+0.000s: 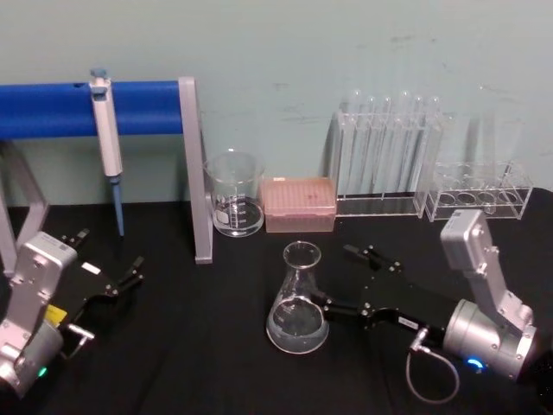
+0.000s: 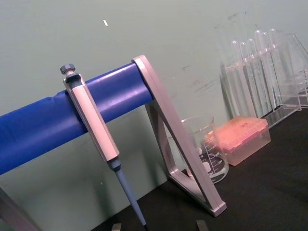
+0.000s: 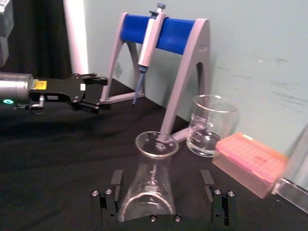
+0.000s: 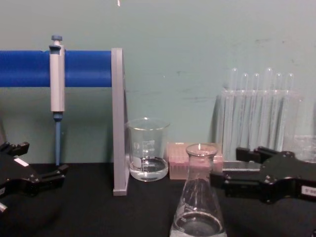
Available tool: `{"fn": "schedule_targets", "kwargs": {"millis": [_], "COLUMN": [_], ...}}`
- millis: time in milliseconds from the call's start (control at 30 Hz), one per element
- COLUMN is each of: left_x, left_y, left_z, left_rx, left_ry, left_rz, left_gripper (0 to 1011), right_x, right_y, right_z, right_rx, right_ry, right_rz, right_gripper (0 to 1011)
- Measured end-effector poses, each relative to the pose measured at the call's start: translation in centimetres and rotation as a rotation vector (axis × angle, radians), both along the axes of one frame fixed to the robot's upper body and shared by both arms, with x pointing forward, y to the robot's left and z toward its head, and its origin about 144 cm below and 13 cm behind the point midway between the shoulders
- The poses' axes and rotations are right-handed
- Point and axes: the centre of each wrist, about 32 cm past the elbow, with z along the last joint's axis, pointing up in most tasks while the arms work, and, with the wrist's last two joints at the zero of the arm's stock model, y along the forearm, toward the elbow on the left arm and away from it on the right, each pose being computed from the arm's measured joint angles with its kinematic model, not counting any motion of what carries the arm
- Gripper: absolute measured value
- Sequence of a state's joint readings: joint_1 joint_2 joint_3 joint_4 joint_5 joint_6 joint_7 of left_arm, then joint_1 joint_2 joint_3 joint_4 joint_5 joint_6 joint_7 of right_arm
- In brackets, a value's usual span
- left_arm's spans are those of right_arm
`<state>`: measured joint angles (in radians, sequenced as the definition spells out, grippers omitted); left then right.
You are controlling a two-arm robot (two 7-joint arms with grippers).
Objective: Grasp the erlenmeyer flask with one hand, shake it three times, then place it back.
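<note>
- Flask (image 1: pixel 298 304) stands upright on the counter (image 1: pixel 190 363), lower centre of the head view.
- Right pincer (image 1: pixel 350 278): apart, with the flask at its mouth, unclamped.
- Left pincer (image 1: pixel 105 258): apart, idle at lower left.

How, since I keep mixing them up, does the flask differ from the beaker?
The flask is cone-shaped with a narrow neck; the beaker is straight-walled with a wide mouth. The flask stands forward, by the open right gripper; the beaker stands back beside the stand leg. Both are clear glass, upright on the table.
</note>
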<state>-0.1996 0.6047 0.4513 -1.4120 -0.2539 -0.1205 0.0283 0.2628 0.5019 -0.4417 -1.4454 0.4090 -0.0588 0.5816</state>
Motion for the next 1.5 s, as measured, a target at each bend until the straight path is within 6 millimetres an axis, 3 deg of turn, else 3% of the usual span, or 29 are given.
{"fn": "schedule_targets", "kwargs": {"millis": [700,1500], "left_x": [0.0,0.0], "left_y": [0.0,0.0], "left_z": [0.0,0.0], "left_rx": [0.0,0.0], "left_ry": [0.0,0.0], "left_rz": [0.0,0.0], "left_gripper": [1001,1001], "right_x": [2.0,3.0], "right_y": [2.9,3.7], "right_z": [-1.0,-1.5], "right_rx": [0.011,0.029], "right_ry": [-0.001,0.005], "right_rz": [0.051,0.021], "right_gripper": [1000,1000]}}
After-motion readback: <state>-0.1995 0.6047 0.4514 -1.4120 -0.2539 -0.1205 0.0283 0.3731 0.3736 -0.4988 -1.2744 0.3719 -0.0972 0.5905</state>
